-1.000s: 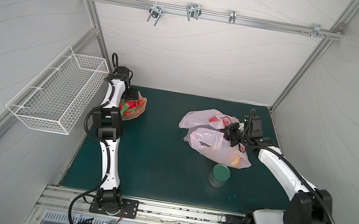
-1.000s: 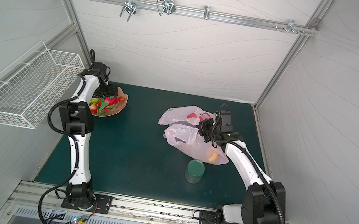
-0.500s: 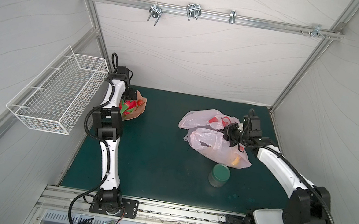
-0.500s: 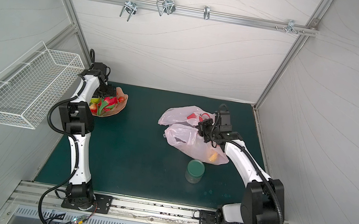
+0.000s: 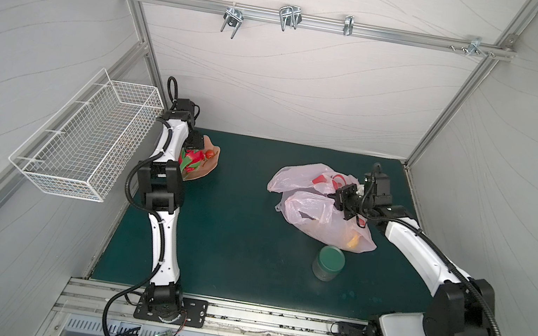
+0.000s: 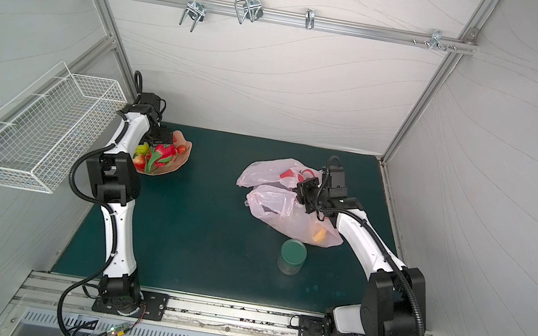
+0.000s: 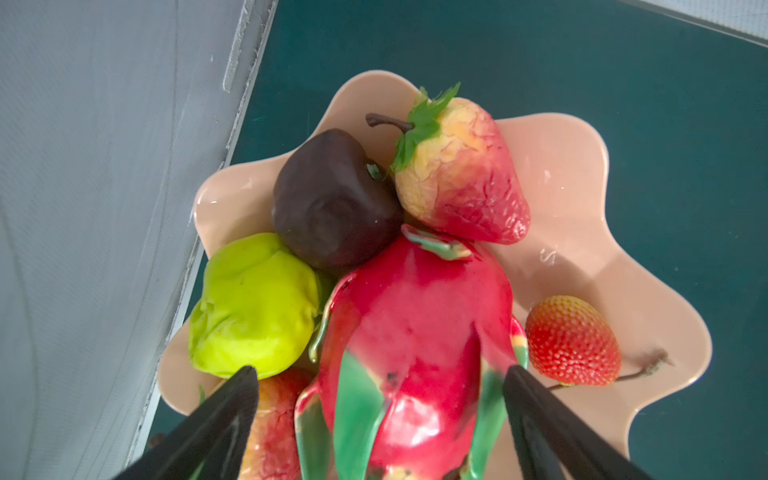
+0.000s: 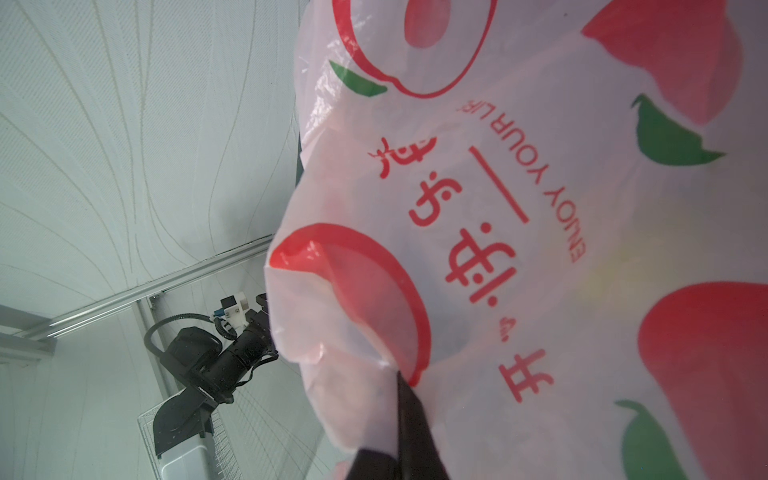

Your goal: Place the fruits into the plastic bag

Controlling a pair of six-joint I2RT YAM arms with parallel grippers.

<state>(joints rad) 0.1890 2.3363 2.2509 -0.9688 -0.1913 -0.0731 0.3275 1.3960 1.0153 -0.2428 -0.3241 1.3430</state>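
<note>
The right gripper (image 8: 401,384) is clamping a fold of the plastic bag (image 8: 540,208), seemingly propping it open, while the left gripper (image 7: 380,374) is poising wide-spread astride the dragon fruit (image 7: 415,324) in the scalloped dish (image 7: 582,166).

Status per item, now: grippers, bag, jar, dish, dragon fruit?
left gripper: open, jaws straddling the dragon fruit.
right gripper: shut on the plastic bag edge.
plastic bag: crumpled, yellowish fruit showing inside.
jar: upright, lidded.
dish: loaded with fruits.
dragon fruit: in the dish, not gripped.
</note>
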